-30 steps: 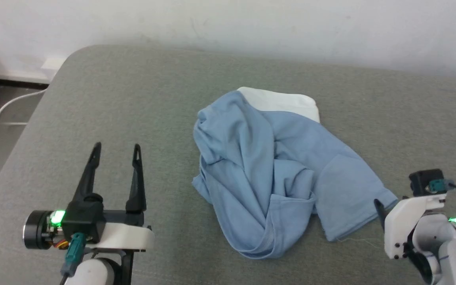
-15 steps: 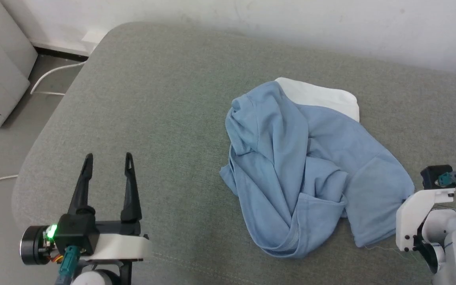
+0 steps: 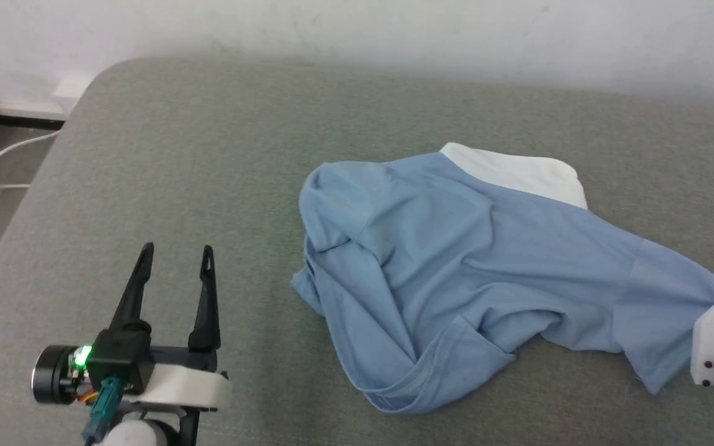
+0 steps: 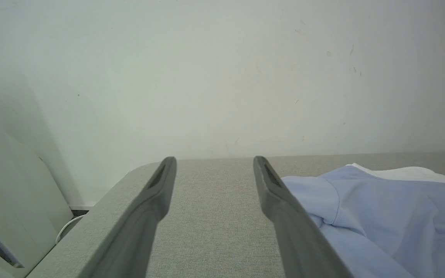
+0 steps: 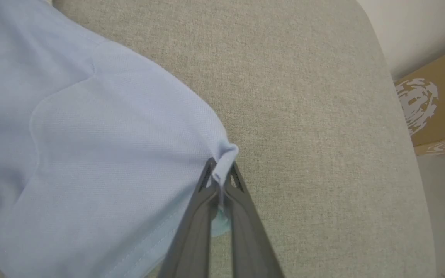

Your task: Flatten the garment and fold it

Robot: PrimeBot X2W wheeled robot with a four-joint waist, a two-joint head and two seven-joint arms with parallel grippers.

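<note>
Right wrist view: right gripper [image 5: 219, 181] pinches a hem corner of the soft, limp garment [image 5: 91, 135]; left gripper [image 3: 178, 248] open, empty; hems likely offer the surest hold.

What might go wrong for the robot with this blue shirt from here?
The right gripper pinches just a small tip of the garment, so the soft knit may slip free. The left gripper is open and apart from it, so a pull might drag the whole shirt instead of flattening it.
</note>
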